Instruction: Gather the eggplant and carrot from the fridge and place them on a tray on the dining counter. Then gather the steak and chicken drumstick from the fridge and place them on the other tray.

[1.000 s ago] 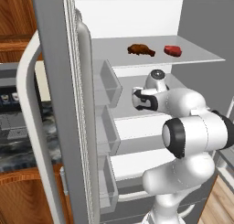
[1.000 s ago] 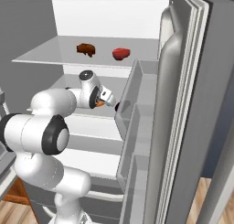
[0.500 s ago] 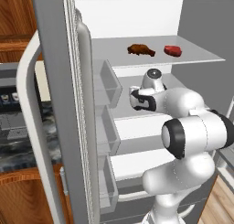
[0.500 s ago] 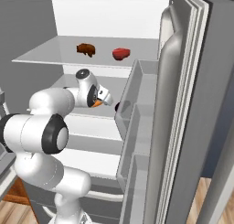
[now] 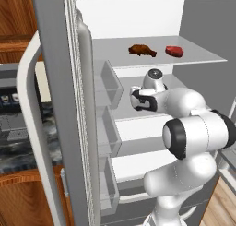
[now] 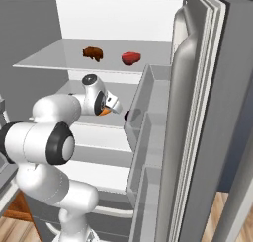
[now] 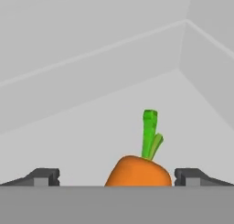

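The fridge [image 5: 55, 105] stands open. In the hand view the orange carrot [image 7: 139, 172] with its green tip lies on a white shelf between my open gripper [image 7: 118, 178], nearer the right fingertip [image 7: 192, 176]. From the right base view the hand [image 6: 101, 102] reaches over the middle shelf, with a bit of the carrot [image 6: 104, 111] showing under it. A dark rounded spot, probably the eggplant [image 6: 127, 115], sits just right of it behind the door bin. On the shelf above lie the chicken drumstick [image 5: 142, 50] and the red steak [image 5: 174, 50].
The open doors with clear bins flank the arm: the left door [image 5: 92, 128] and the right door [image 6: 207, 112]. A dark marbled counter top [image 5: 23, 146] on a wood base lies left of the fridge. The upper shelf [image 6: 59, 56] hangs close above the hand.
The hand has shifted a little left over the carrot on the middle shelf. The jaws stay wide apart.
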